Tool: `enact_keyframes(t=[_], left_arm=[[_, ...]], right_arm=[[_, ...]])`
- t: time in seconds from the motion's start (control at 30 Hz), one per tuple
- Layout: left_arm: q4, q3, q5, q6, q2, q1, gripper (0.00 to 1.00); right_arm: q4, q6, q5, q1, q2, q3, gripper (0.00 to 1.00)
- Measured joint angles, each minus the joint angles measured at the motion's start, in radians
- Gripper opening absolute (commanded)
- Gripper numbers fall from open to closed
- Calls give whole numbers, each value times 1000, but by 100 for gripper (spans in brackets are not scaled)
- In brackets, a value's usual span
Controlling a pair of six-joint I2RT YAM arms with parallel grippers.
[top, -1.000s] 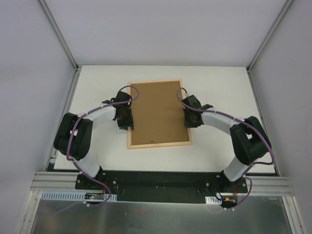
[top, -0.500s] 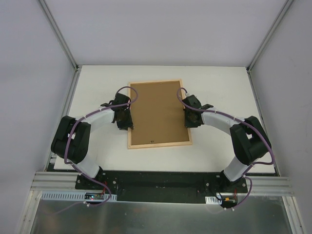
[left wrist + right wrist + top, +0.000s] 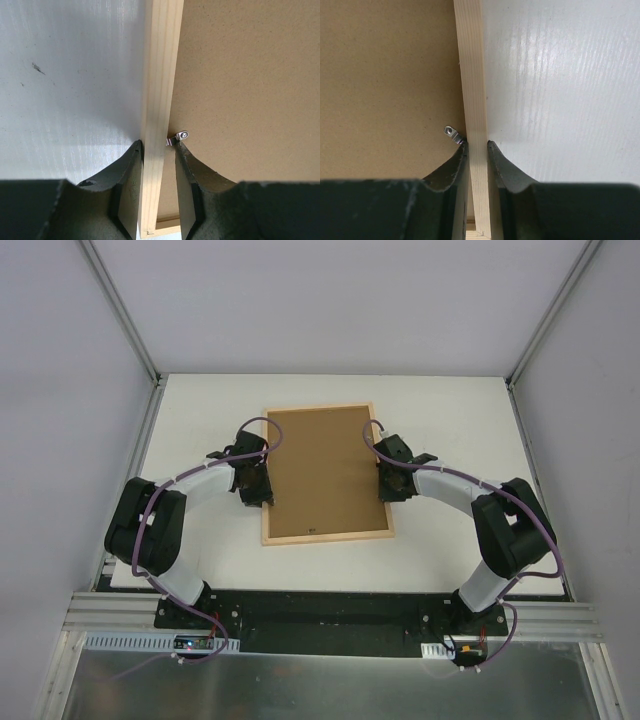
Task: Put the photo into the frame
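The frame [image 3: 327, 536] lies flat on the white table with the brown backing board [image 3: 325, 470] filling it. The photo is hidden. My left gripper [image 3: 256, 490] straddles the frame's left wood strip [image 3: 160, 75]. Its outer finger touches the strip. Its inner finger stands a little off the strip, and its tip touches a small metal tab [image 3: 178, 136], so the gripper [image 3: 159, 147] is closed on the strip and the tab. My right gripper [image 3: 390, 485] straddles the right wood strip [image 3: 471, 65], and both fingers of the gripper [image 3: 476, 145] press against it, beside another metal tab [image 3: 453, 134].
The white table [image 3: 450, 420] is bounded by grey walls at the back and sides with metal rails at the corners. The arm bases sit on a black rail [image 3: 330, 615] at the near edge.
The left arm's elbow dropped and shifted a little left a second ago, then stayed still. The right arm and the frame have not moved.
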Motion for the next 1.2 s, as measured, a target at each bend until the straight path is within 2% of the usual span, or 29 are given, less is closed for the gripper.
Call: enact_keyframes(t=[0.67, 0.77, 0.87, 0.97, 1.0, 1.2], left_arm=[[-5, -11, -57, -32, -15, -7, 1], [-6, -11, -56, -31, -20, -8, 16], [-19, -16, -54, -30, -39, -15, 36], [-50, -32, -51, -37, -72, -34, 43], [-61, -39, -51, -48, -85, -41, 49], [-115, -116, -73, -201, -232, -135, 53]], right_arm=[[0, 0, -2, -1, 0, 0, 1], [-1, 0, -2, -1, 0, 1, 1], [-6, 0, -3, -1, 6, 9, 0], [-10, 1, -3, 0, 11, 14, 0], [-11, 1, -3, 0, 11, 15, 0], [-12, 18, -2, 0, 11, 15, 0]])
